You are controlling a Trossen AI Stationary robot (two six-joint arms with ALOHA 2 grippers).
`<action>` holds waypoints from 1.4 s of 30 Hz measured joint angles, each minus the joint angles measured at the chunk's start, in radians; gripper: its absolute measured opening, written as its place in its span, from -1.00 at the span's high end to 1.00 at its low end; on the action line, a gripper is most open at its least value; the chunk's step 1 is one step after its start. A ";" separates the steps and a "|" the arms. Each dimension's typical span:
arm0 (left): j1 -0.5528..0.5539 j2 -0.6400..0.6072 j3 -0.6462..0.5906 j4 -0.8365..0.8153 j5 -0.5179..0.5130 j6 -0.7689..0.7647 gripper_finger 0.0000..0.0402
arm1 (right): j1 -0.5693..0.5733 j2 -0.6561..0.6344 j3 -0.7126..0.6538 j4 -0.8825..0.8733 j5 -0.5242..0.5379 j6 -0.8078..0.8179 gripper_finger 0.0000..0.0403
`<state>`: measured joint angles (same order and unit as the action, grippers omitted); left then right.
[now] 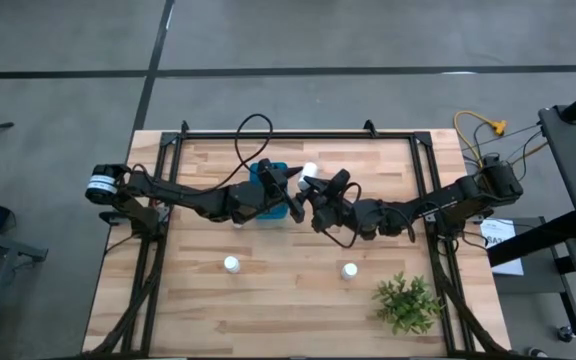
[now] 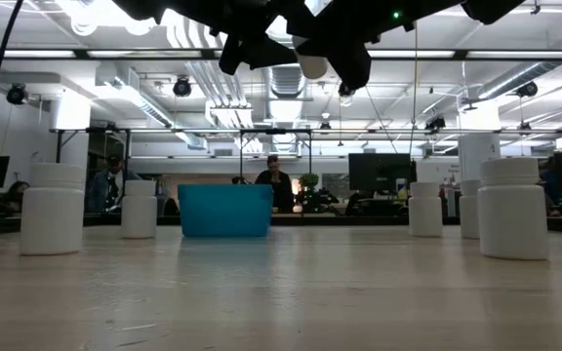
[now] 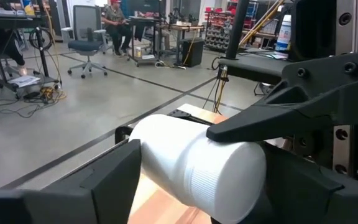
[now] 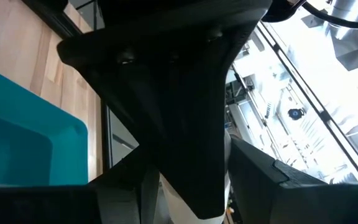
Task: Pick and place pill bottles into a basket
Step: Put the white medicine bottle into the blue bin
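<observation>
Handover above the counter: right claw (image 1: 315, 196) clamps the pill bottle (image 3: 194, 165); left claw (image 1: 290, 180), wide open, brackets it without gripping. Premature release risks dropping it outside the basket (image 1: 268, 190).

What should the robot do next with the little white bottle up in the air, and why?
Probably close the left gripper on the pill bottle. The right gripper pinches it near the basket, and the left gripper's open fingers sit on both sides of it, so it looks like a handover.
</observation>
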<state>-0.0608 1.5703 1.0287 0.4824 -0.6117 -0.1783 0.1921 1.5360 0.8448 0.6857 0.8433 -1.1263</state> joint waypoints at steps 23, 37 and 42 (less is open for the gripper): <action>-0.002 0.000 0.000 0.002 -0.003 0.030 0.27 | 0.003 0.003 0.000 -0.002 -0.002 -0.002 0.28; -0.020 -0.003 0.000 -0.008 -0.045 0.118 0.27 | 0.008 -0.001 0.002 -0.006 -0.024 0.031 0.05; -0.020 -0.003 0.002 -0.019 -0.051 0.135 0.27 | 0.011 -0.003 0.002 -0.024 -0.013 0.030 0.06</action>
<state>-0.0807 1.5677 1.0308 0.4635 -0.6629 -0.0428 0.2028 1.5330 0.8463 0.6613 0.8300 -1.0966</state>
